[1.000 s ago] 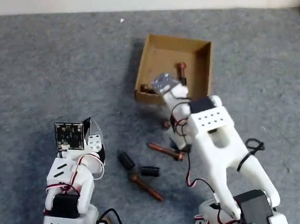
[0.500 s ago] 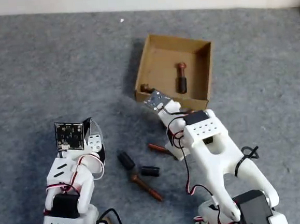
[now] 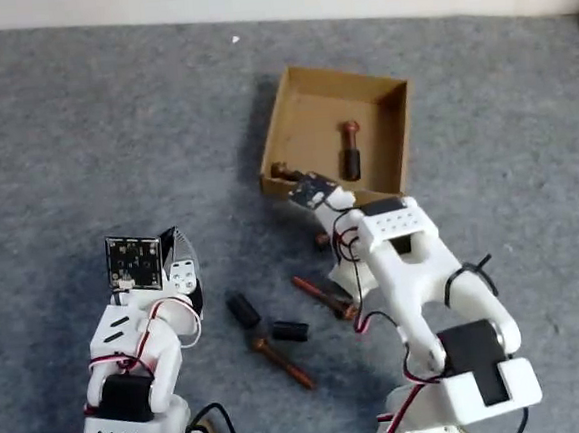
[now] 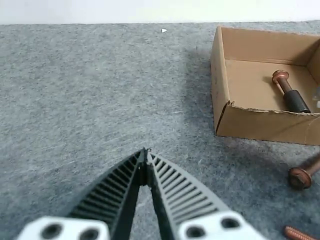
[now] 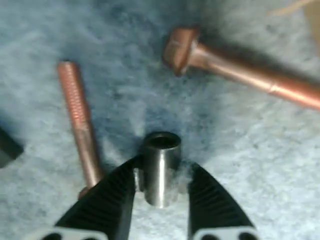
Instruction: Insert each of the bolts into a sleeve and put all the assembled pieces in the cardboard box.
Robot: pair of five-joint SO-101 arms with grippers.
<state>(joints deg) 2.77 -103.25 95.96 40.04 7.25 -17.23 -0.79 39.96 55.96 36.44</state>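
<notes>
- Right now my right tool (image 5: 162,169) is partly open at the lower centre of its wrist frame, with a sleeve (image 5: 161,150) between its fingers (image 5: 112,195).
- One bolt (image 5: 79,120) lies just beside that sleeve; a second bolt (image 5: 240,70) crosses the upper right.
- My left tool (image 4: 146,159) is closed on nothing, with the cardboard box (image 4: 220,75) at the upper right of its frame.

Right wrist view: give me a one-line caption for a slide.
Right gripper open around a metal sleeve on its side on carpet, a copper bolt lying beside it and a second bolt beyond.

approx 5 bolts (image 3: 281,363), 4 sleeves (image 3: 288,330), 1 box (image 3: 307,125)
</notes>
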